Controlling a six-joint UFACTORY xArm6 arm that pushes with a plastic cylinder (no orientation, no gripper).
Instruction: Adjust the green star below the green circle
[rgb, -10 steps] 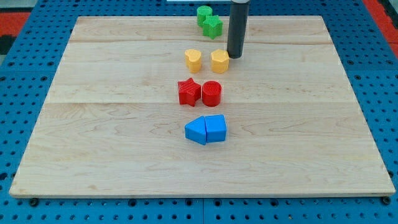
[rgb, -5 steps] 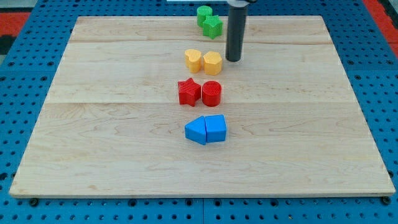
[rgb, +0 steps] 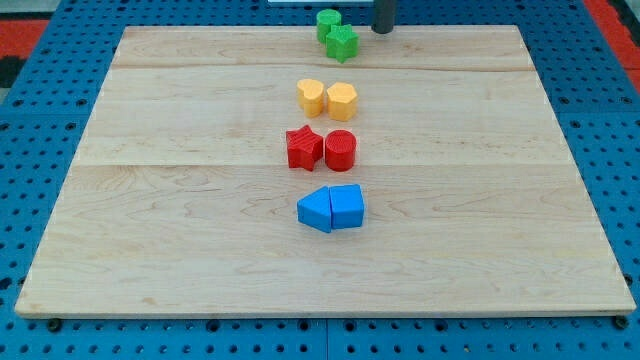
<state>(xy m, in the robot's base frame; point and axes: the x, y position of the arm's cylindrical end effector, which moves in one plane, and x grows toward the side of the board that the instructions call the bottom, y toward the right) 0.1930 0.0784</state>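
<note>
The green circle (rgb: 328, 21) sits at the view's top edge of the wooden board (rgb: 180, 200). The green star (rgb: 343, 43) touches it, just below and to its right. My tip (rgb: 383, 30) is at the view's top, to the right of the green star and a short gap away from it. Only the rod's lowest part shows; the rest is cut off by the frame.
Below the green pair stand a yellow heart (rgb: 311, 96) and a yellow hexagon (rgb: 342, 99), then a red star (rgb: 304, 148) and a red cylinder (rgb: 340, 150), then two touching blue blocks (rgb: 332, 208). Blue pegboard surrounds the board.
My tip has moved toward the view's top, from beside the yellow hexagon to beside the green star. The yellow hexagon shifted slightly left earlier. The green blocks have not moved.
</note>
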